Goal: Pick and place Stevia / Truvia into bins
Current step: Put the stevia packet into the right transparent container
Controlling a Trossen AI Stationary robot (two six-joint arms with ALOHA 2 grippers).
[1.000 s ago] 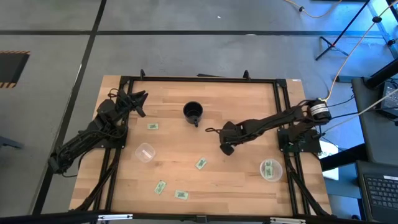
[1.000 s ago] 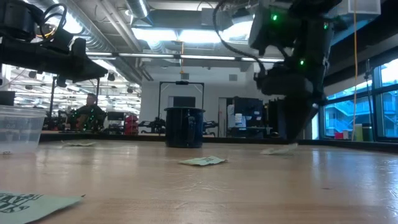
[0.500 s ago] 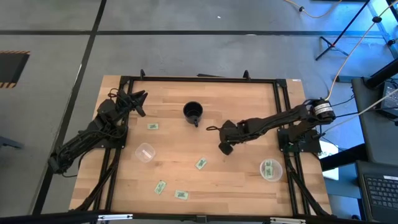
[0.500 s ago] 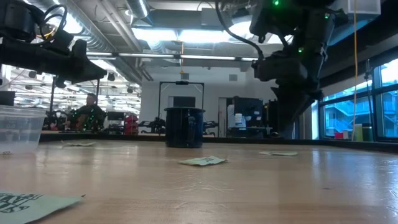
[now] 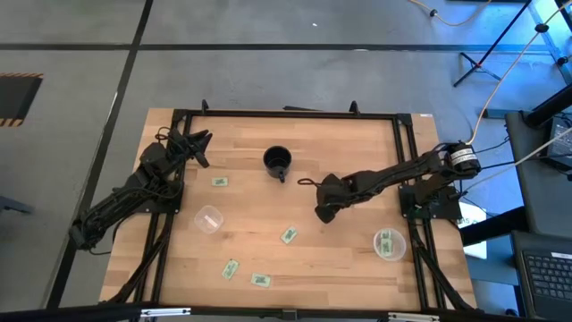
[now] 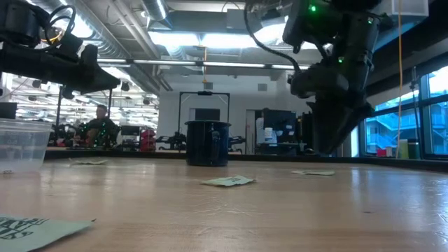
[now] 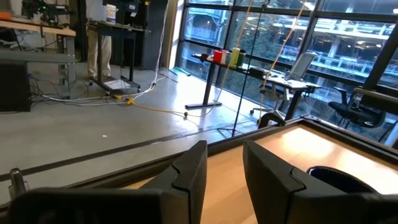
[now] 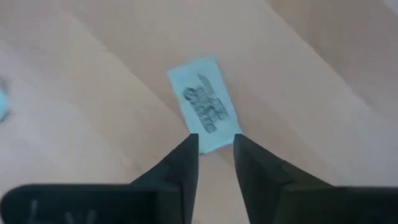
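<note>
Pale green and white sachets lie flat on the wooden table: one [image 5: 219, 182] near my left arm, one [image 5: 288, 235] at mid table, two [image 5: 231, 268] [image 5: 260, 280] near the front edge. Another sachet [image 8: 204, 112] lies under my right gripper [image 8: 216, 144], which is open and hovers just above it [image 6: 313, 172], fingers pointing down. One clear cup [image 5: 208, 219] stands left of centre. A second cup [image 5: 389, 243] at the right holds sachets. My left gripper [image 5: 201, 139] waits open at the far left corner.
A black mug [image 5: 277, 161] with a handle stands at the table's far middle, beyond my right gripper [image 5: 323, 213]. A black frame [image 5: 286, 114] runs along the table's edges. Bare wood lies between the mug and the mid-table sachet. A person [image 6: 101, 126] shows in the room behind.
My right gripper has risen from the table surface to a short height above it, staying over the same spot. The sachet beneath it, which stood slightly tipped up at the fingertips, now lies flat on the wood.
</note>
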